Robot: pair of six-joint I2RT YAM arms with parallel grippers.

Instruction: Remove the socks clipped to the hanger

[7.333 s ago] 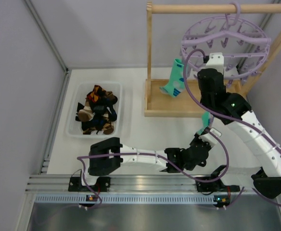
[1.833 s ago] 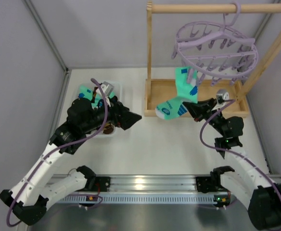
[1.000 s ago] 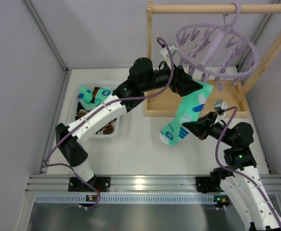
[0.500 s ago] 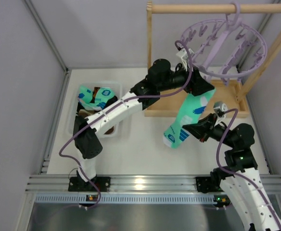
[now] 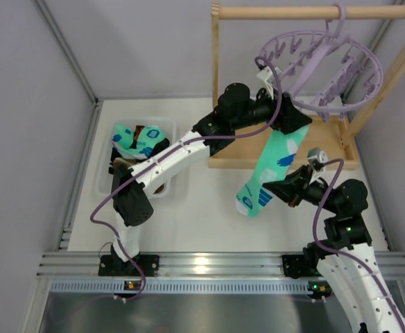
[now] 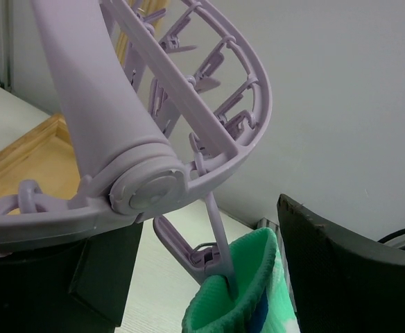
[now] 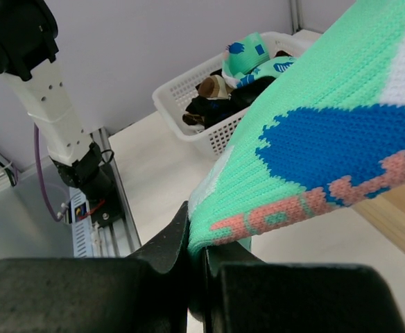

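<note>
Sock [image 5: 271,169] hangs clamped in right pincer [image 5: 273,190].

Open table [image 5: 202,208] lies between the basket [image 5: 104,175] and the stretched sock [image 5: 275,163]; hanger [image 5: 334,107] pegs crowd above.

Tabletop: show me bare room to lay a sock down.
Bare table lies in front of the wooden frame, bordered by the left arm, the hanging sock and the near rail. A narrow strip runs behind the basket. Crowded under the hanger, with the left gripper at the clip and the right gripper shut on the sock.
</note>
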